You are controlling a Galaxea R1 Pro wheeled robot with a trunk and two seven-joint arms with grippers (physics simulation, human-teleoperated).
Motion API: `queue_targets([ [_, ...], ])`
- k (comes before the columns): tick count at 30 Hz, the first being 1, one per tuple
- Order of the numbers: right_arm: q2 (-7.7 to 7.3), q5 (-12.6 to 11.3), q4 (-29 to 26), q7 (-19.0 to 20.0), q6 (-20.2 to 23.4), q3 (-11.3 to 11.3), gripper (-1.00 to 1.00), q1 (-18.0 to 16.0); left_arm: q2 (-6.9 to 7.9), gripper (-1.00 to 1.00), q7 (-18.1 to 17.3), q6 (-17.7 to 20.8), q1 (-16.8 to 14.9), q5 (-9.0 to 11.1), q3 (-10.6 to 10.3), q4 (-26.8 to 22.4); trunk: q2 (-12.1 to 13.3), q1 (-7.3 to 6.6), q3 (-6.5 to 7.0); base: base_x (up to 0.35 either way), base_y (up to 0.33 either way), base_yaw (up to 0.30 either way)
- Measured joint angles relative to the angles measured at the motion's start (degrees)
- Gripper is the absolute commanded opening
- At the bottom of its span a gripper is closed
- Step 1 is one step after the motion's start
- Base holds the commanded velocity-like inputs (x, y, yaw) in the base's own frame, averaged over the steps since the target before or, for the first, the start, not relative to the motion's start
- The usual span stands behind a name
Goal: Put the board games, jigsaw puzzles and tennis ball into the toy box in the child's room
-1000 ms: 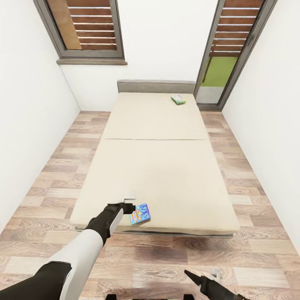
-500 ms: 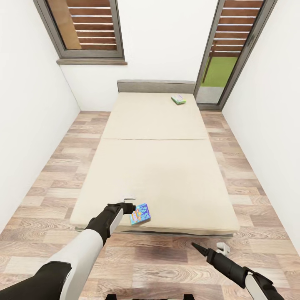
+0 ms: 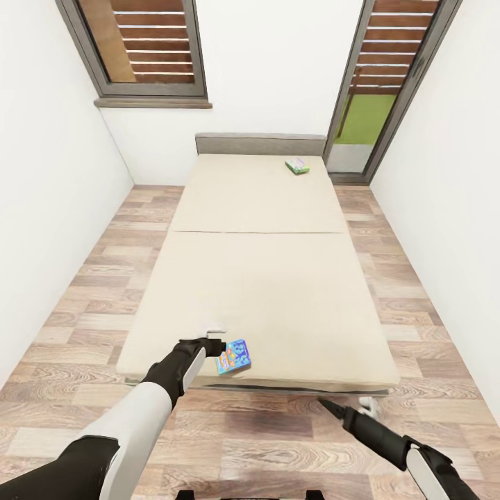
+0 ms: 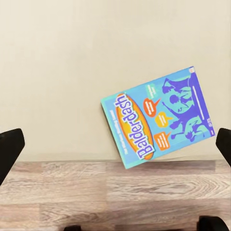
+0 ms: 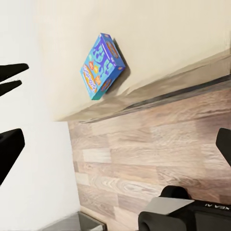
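A blue board game box [image 5: 102, 66] lies flat on the beige mattress of the bed [image 5: 159, 33], close to the mattress's edge. Its lid shows an orange oval logo and purple figures; the lettering is too small to read. Below the edge runs a dark strip, then wood-plank floor [image 5: 144, 159]. The right gripper's dark fingertips [image 5: 10, 149] stand wide apart at the frame's sides, holding nothing. The left arm's white forearm [image 5: 33, 163] shows too, with dark fingers [image 5: 12, 72] at its end.
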Motion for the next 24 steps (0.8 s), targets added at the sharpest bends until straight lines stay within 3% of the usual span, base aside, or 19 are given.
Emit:
queue_targets([
  [5, 0.27, 0.12, -8.77, -2.12, 5.61, -0.05, 1.00, -1.29, 0.00, 1.00, -0.01, 0.03, 0.00, 0.00, 0.00, -0.36, 0.00, 0.00, 0.00, 0.000, 0.000, 0.000],
  [8, 0.34, 0.06, -15.96, -5.64, 7.83, -0.07, 1.00, -1.37, 0.00, 1.00, 0.03, 0.20, 0.00, 0.00, 0.00, -1.18, 0.00, 0.00, 0.00, 0.000, 0.000, 0.000],
  [12, 0.33, -0.07, -20.49, -10.07, 9.09, -0.07, 1.00, -1.32, 0.00, 1.00, 0.04, 0.45, 0.00, 0.00, 0.00, -1.65, 0.00, 0.00, 0.00, 0.000, 0.000, 0.000],
  [19, 0.41, -0.20, -22.05, -11.82, 10.08, -0.04, 1.00, -1.30, 0.00, 1.00, -0.01, 1.68, 0.00, 0.04, 0.13, -3.26, 0.00, 0.00, 0.00, 0.000, 0.000, 0.000],
  [24, 0.42, -0.14, -22.26, -11.72, 9.82, 0.05, 1.00, -1.28, 0.01, 1.00, -2.00, 5.43, 0.00, 0.08, 0.47, -5.74, 0.00, 0.00, 0.00, 0.000, 0.000, 0.000],
])
